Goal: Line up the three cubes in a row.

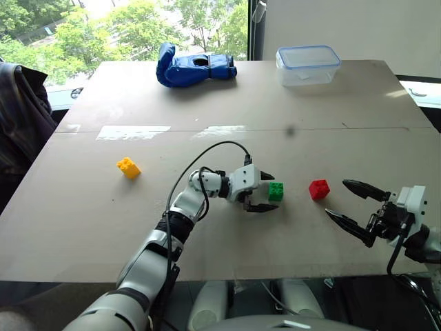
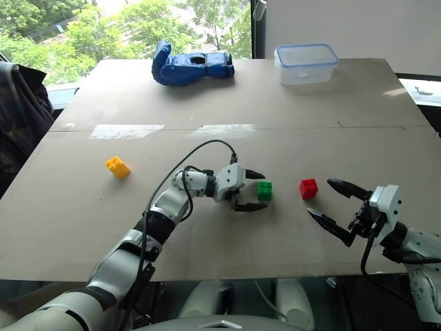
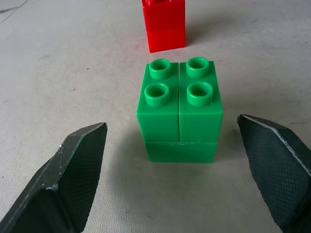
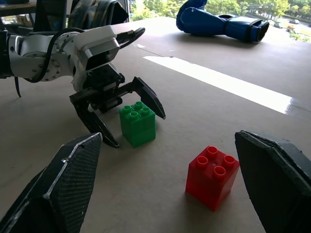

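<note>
**Green brick sat between spread fingers, red beside it, yellow far left**

The green brick stood on the tabletop near the middle, with the red brick just to its right, apart from it. The yellow brick lay well off to the left. The left claw straddled the green brick, fingers spread wide on either side and clear of it. The right claw hovered right of the red brick, wide open and empty. A blue glove and a clear box sat at the far edge.
</note>
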